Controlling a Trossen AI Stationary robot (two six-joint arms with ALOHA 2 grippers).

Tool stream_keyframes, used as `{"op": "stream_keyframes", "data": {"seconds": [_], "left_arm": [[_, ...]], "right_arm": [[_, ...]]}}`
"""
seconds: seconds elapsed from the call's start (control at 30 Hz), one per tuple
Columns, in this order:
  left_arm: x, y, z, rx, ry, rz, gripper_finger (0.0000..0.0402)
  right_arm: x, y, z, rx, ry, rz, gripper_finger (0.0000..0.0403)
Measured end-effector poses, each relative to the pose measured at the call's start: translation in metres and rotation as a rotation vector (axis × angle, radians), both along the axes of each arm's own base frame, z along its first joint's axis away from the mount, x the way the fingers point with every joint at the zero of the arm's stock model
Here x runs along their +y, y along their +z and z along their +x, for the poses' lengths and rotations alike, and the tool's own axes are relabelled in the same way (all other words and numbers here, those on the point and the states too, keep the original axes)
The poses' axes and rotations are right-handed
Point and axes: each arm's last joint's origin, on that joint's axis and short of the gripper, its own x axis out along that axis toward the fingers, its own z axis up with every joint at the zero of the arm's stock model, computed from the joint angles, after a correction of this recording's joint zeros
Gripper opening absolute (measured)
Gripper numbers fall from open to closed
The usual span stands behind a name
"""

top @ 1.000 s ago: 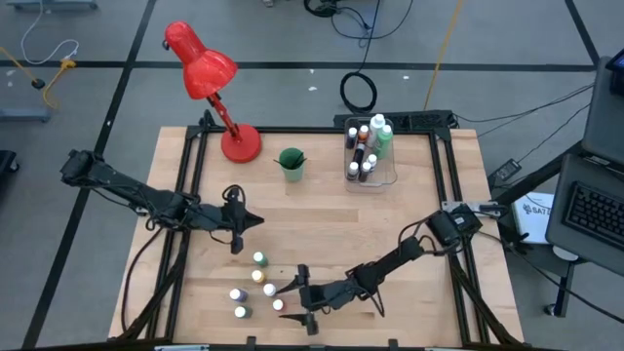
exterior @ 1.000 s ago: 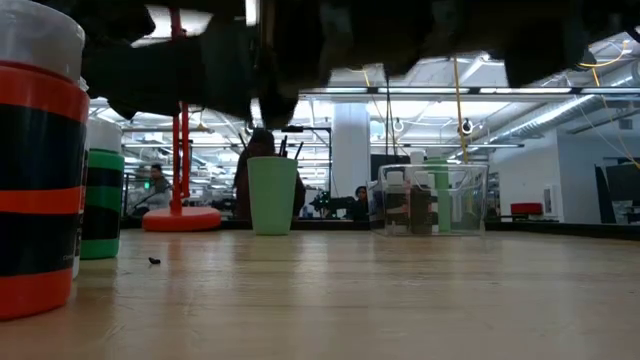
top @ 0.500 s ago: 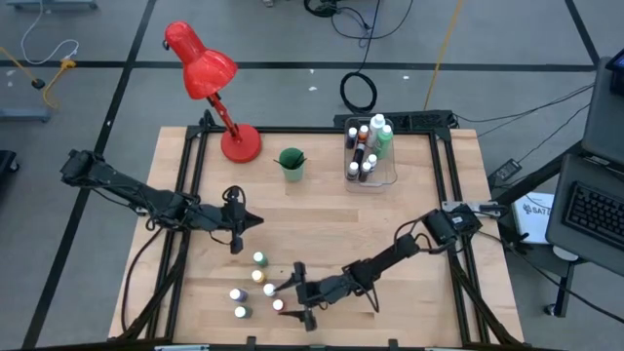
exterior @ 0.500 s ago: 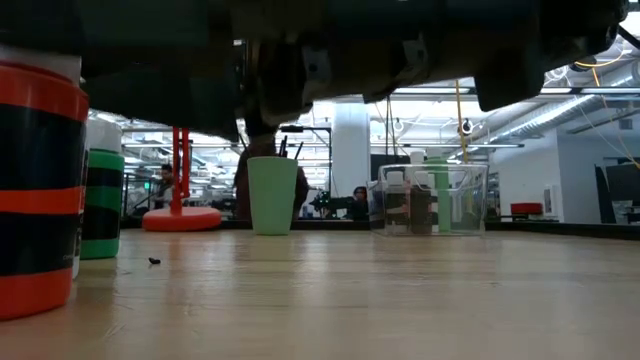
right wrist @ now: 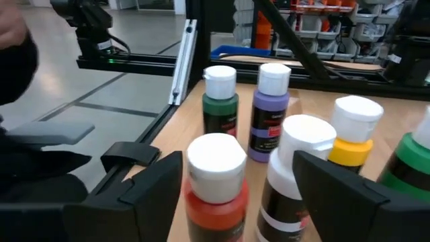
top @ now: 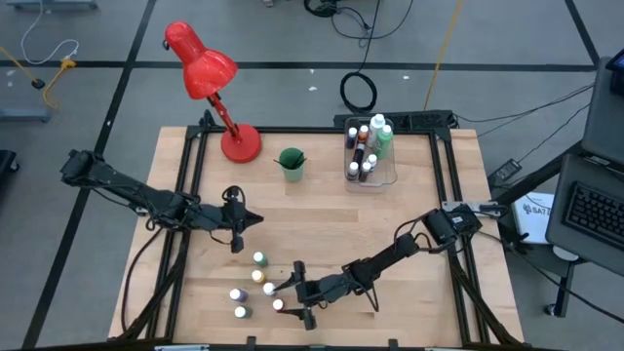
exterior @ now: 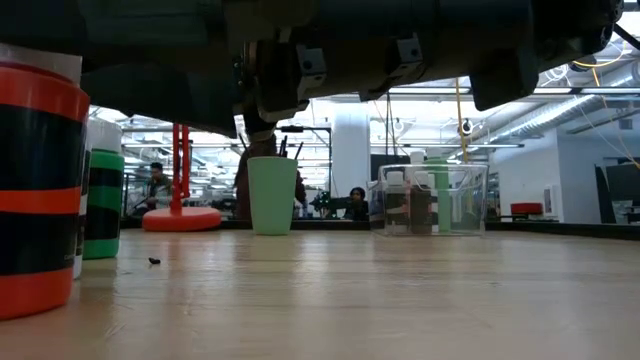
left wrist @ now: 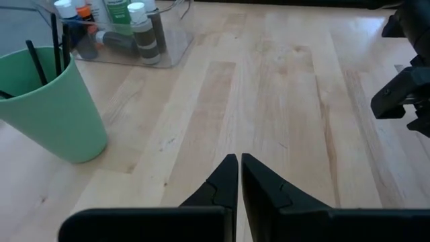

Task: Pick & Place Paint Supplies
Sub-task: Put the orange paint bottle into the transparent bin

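Observation:
Several tiny white-capped paint bottles (top: 258, 276) stand on their bases near the table's front edge. My right gripper (top: 284, 300) lies level among them, open. In its wrist view my right gripper (right wrist: 236, 161) has a red bottle (right wrist: 215, 185) and a white bottle (right wrist: 295, 175) between its fingers; I see no contact. Green (right wrist: 220, 101), purple (right wrist: 270, 107) and yellow (right wrist: 353, 131) bottles stand beyond. My left gripper (top: 255, 220) hovers shut over the table's middle left, and my left gripper (left wrist: 238, 168) holds nothing. The low view shows the red bottle (exterior: 35, 190) and a green one (exterior: 100, 200).
A green cup (top: 291, 163) with brushes and a clear bin (top: 369, 151) holding more bottles stand at the far side. A red desk lamp (top: 219, 93) stands at the far left corner. Bare wood lies between the two arms and the bin.
My right gripper has edged a little toward the table's left edge, in among the small bottles, and has stayed open. The bottles stand as before.

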Motion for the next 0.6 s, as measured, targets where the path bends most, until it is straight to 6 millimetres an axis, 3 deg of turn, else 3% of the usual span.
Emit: {"op": "stream_keyframes", "data": {"seconds": [0.6], "left_arm": [[0.0001, -0.0002, -0.0001, 0.003, -0.003, 0.006, 0.0024]], "right_arm": [[0.0014, 0.0049, 0.0003, -0.059, 0.047, -0.028, 0.0104]]}}
